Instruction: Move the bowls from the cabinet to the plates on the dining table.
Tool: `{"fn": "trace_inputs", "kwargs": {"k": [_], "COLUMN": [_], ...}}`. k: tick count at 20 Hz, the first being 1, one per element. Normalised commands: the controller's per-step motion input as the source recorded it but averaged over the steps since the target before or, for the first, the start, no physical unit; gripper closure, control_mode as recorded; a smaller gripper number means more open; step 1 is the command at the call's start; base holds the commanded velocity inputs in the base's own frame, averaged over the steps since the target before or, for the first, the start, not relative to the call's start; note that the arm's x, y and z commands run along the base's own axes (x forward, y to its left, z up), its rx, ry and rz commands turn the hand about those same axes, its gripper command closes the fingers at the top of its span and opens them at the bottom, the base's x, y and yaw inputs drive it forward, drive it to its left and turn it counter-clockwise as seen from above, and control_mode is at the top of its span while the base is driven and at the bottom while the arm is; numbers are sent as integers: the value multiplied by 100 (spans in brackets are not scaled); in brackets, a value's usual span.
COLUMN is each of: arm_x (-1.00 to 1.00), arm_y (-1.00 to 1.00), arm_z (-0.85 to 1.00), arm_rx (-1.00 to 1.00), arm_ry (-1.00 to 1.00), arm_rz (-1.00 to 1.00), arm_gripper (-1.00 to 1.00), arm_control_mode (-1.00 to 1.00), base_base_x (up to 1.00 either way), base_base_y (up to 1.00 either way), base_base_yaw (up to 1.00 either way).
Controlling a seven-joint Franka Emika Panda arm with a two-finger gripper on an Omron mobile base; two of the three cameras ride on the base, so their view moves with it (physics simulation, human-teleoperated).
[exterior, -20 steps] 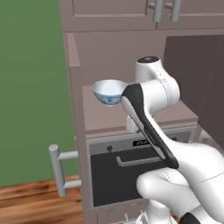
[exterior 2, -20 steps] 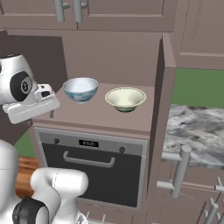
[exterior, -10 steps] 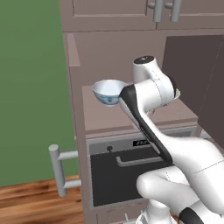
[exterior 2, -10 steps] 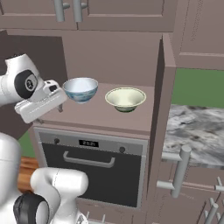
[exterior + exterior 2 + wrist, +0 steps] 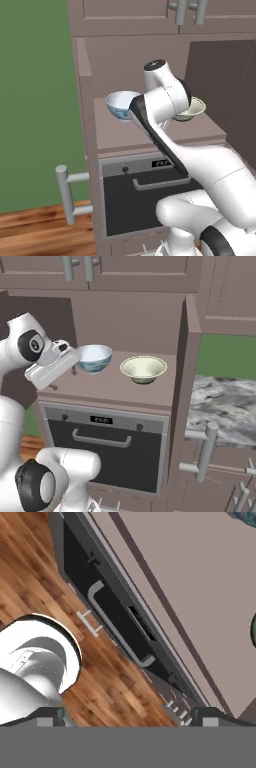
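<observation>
Two bowls stand on the open cabinet's shelf [image 5: 115,388]: a white bowl with a blue tint [image 5: 94,358] [image 5: 121,104] and a cream-green bowl [image 5: 143,368] [image 5: 194,109], the second partly behind my arm in the left base view. My gripper [image 5: 63,379] hangs open and empty just left of the white-blue bowl, its fingers pointing down at the shelf's front. In the hand view the gripper [image 5: 132,718] looks down past the shelf's edge, with a bowl's rim [image 5: 246,515] at the top right corner. The marble kitchen counter [image 5: 225,406] lies to the right. The plates are out of view.
A dark oven front [image 5: 105,446] [image 5: 140,200] with a curved handle sits under the shelf. The cabinet's open door [image 5: 182,381] stands on edge right of the bowls. Grey bar handles [image 5: 67,192] [image 5: 205,451] stick out low down. Wooden floor [image 5: 45,582] lies below.
My hand has swung toward the white-blue bowl and now sits close beside it. The gripper stayed open. Both bowls have not moved.
</observation>
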Motion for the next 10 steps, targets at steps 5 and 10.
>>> {"fn": "trace_inputs", "kwargs": {"k": [5,10], "arm_x": [59,58], "arm_y": [-8,0], "arm_z": [0,0], "arm_rx": [0,-1], "arm_ry": [0,0], "arm_rz": [12,13], "arm_gripper": [-100,-100], "arm_control_mode": [-100,-100], "base_base_x": [0,0], "base_base_y": [0,0], "base_base_yaw": [0,0]}}
